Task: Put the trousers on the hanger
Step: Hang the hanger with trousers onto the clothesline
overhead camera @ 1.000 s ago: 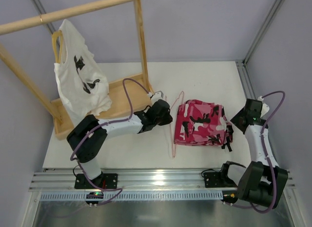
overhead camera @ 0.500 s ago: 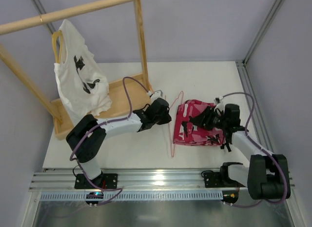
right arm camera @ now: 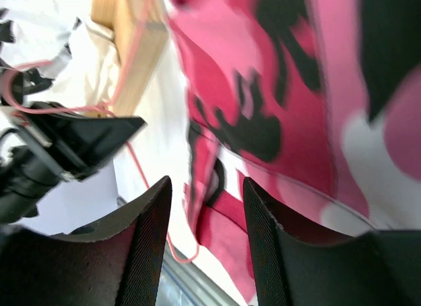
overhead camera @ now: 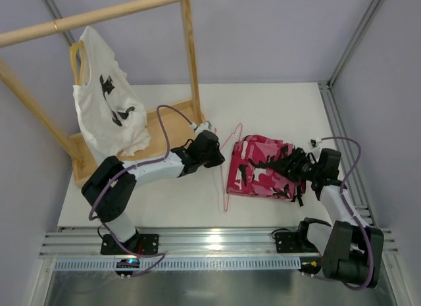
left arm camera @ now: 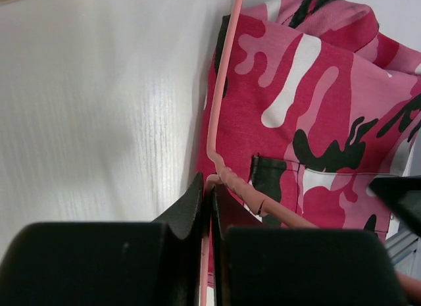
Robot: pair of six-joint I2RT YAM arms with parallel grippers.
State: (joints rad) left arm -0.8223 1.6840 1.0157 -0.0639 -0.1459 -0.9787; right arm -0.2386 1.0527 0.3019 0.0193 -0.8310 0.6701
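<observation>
Down low, left gripper tight on hanger.

- A white table top is lying flat under soft, even light, and it is showing a faint grain close up in the left wrist view.
- Pale lavender-grey walls are closing in the space at the back and on both sides.
- Silver metal posts are slanting up along the wall corners.
- A light wooden rack is standing at the back left, its round top bar running across and its flat base board resting on the table top.
- An aluminium rail is running along the near edge, with a brushed steel sheet below it catching a dull glare.
</observation>
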